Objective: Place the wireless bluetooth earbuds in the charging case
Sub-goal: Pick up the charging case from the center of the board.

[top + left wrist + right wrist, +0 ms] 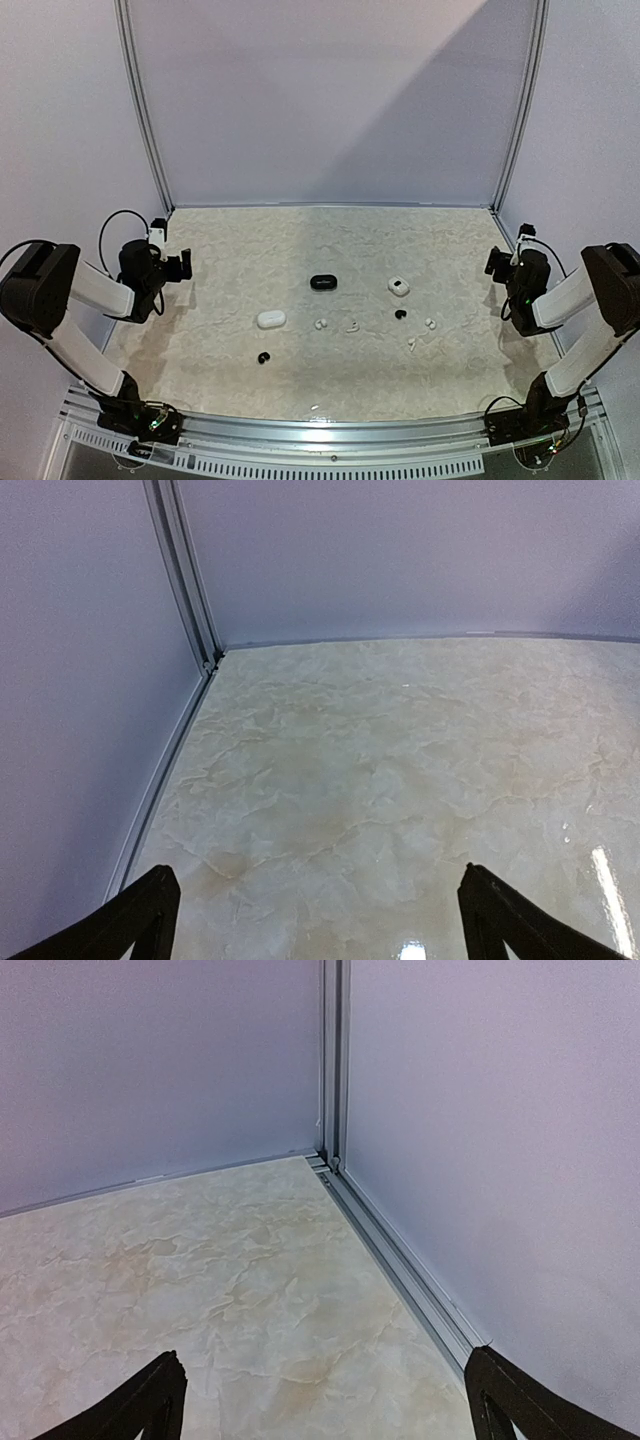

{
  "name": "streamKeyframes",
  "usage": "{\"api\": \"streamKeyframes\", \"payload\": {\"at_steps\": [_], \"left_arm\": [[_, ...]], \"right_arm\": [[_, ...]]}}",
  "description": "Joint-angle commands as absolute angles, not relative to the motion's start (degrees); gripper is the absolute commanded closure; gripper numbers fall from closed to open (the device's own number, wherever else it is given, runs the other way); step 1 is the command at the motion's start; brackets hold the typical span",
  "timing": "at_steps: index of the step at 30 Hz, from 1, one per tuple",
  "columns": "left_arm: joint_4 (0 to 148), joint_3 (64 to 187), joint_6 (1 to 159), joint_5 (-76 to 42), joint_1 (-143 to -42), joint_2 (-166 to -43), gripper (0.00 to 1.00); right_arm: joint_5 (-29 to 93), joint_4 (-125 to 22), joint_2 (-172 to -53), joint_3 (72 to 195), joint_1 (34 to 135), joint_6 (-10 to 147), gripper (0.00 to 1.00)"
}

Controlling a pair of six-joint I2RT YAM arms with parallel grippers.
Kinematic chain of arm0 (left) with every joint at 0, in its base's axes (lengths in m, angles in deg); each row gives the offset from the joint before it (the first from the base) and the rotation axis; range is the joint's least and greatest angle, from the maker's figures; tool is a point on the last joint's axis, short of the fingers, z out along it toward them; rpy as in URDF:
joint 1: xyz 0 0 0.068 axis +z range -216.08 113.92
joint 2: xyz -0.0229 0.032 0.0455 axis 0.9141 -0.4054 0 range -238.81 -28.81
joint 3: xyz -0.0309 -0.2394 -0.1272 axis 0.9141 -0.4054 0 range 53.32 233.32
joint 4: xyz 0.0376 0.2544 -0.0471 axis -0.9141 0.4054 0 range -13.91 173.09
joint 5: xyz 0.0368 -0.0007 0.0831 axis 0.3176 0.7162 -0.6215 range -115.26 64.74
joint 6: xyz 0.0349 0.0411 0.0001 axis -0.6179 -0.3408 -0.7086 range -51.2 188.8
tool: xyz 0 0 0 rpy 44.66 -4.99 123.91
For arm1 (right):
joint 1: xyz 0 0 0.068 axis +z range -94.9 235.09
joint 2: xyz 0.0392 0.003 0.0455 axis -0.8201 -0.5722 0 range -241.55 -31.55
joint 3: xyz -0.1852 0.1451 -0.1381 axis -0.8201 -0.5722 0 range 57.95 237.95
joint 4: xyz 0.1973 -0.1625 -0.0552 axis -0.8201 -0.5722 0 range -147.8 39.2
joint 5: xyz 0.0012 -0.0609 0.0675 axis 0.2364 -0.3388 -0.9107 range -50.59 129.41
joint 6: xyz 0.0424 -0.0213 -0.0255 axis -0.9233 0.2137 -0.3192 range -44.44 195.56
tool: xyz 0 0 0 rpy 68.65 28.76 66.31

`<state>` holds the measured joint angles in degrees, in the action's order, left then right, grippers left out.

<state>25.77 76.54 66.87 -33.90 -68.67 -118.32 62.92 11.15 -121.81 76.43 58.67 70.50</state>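
The left gripper (180, 265) and right gripper (495, 262) rest wide open and empty at the sides, since the earbuds (321, 323) apparently all lie loose beside the cases (271, 319).

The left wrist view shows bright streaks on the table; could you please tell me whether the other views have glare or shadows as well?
Left wrist: bright glare streaks the glossy table at lower right; top external: a softer sheen along the table's near edge and a diagonal shadow across the back wall; right wrist: even light, no glare.
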Motion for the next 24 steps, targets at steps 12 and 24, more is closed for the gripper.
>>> {"api": "streamKeyframes", "payload": {"at_steps": [12, 24], "left_arm": [[41.5, 80.4, 65.0, -30.9, -68.5, -103.5, 0.01], [86.1, 106.6, 81.8, -16.1, -69.0, -101.4, 0.01]], "right_arm": [[61.9, -16.2, -103.8, 85.6, 61.7, 71.8, 0.01], [44.3, -84.9, -130.4, 137.1, 72.7, 83.3, 0.01]]}}
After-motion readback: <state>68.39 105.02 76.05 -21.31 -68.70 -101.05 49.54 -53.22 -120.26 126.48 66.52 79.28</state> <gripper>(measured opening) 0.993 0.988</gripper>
